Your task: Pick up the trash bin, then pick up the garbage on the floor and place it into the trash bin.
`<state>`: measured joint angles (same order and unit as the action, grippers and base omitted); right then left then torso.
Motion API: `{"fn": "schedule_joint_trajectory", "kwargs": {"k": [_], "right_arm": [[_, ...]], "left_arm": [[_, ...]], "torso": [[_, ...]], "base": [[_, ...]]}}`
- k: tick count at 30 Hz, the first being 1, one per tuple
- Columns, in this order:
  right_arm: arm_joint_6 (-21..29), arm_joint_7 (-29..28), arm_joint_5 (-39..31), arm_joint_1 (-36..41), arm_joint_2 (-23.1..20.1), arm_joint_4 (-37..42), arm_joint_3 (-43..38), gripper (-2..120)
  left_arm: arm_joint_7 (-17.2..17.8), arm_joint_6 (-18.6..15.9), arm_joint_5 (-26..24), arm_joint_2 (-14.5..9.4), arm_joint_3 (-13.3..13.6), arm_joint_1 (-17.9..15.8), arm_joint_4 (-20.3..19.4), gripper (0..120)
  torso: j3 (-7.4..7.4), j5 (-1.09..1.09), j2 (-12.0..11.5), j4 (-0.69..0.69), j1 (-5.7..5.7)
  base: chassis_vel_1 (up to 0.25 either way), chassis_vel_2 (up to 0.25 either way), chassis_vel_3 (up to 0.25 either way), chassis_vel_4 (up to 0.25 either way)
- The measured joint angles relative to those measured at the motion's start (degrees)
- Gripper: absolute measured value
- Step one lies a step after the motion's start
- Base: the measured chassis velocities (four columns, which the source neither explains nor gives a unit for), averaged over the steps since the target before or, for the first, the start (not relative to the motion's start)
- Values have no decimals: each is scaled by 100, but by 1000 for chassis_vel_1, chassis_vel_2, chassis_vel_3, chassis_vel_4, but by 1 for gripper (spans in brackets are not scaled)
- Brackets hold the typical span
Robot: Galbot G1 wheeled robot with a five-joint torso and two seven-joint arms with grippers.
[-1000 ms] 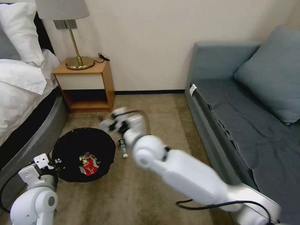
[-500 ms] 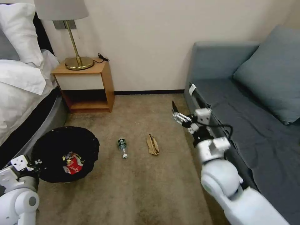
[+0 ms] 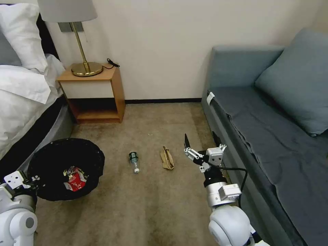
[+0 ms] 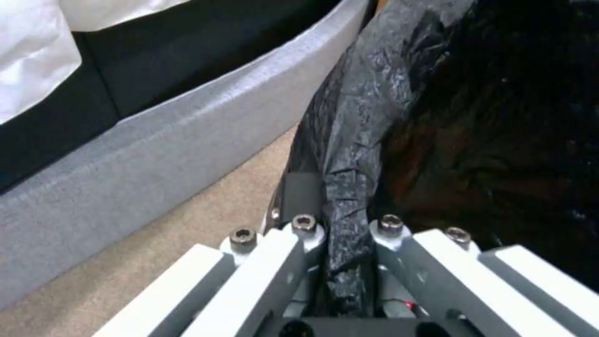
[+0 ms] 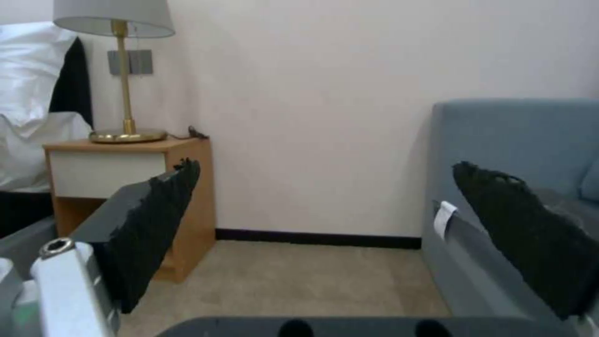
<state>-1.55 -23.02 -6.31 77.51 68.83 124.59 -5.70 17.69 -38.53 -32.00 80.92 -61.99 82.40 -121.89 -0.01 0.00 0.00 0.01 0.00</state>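
Two grippers were seen, one bin, two pieces of garbage on the floor and some wrappers inside the bin.

The left gripper (image 4: 349,262) was closed tight on the folded rim of the small round trash bin lined with a crinkly black plastic bag (image 3: 66,150). The black bag was pinched between its white fingers (image 4: 274,262). The bin was held low at the robot's left, just beside the grey bed frame (image 4: 156,154). A red-and-white wrapper (image 3: 74,182) and some shiny yellow-brown scraps were seen lying at its bottom.

The right gripper (image 3: 200,150) was held wide open and nothing was gripped in it. Its two black toothed pads (image 5: 156,220) were spread well apart. It was pointed toward the wall, above the brown carpet (image 3: 143,212) and near the blue-grey sofa (image 3: 273,119).

A crumpled brown paper bag (image 3: 167,158) was left on the carpet, near the right gripper. A small clear bottle with a green label and white cap (image 3: 134,161) was lying beside it, between the paper bag and the bin.
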Motion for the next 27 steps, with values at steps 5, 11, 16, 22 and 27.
{"fn": "schedule_joint_trajectory", "kwargs": {"k": [5,11,16,22,27], "right_arm": [[-48,46,28,-26,41,-92,22,100],[-66,71,26,-67,29,-126,30,100],[-65,73,9,-127,40,-187,68,100],[-47,73,-5,-207,21,-250,87,100],[-25,73,-31,-279,-10,-303,139,100]], "left_arm": [[0,1,-4,1,-2,-6,-7,2],[1,1,-3,21,21,-7,-7,2],[2,2,2,17,23,-17,1,2],[2,4,2,3,7,-32,22,2],[4,4,2,-8,5,-46,33,2]], "torso": [[0,0,0,0,0],[0,0,0,0,-1],[1,1,0,0,0],[1,1,0,-1,0],[1,1,0,-1,-1]], "base": [[0,0,0,0],[-29,27,27,-32],[-89,98,104,-105],[-76,66,73,-76],[-7,10,12,-4]]}}
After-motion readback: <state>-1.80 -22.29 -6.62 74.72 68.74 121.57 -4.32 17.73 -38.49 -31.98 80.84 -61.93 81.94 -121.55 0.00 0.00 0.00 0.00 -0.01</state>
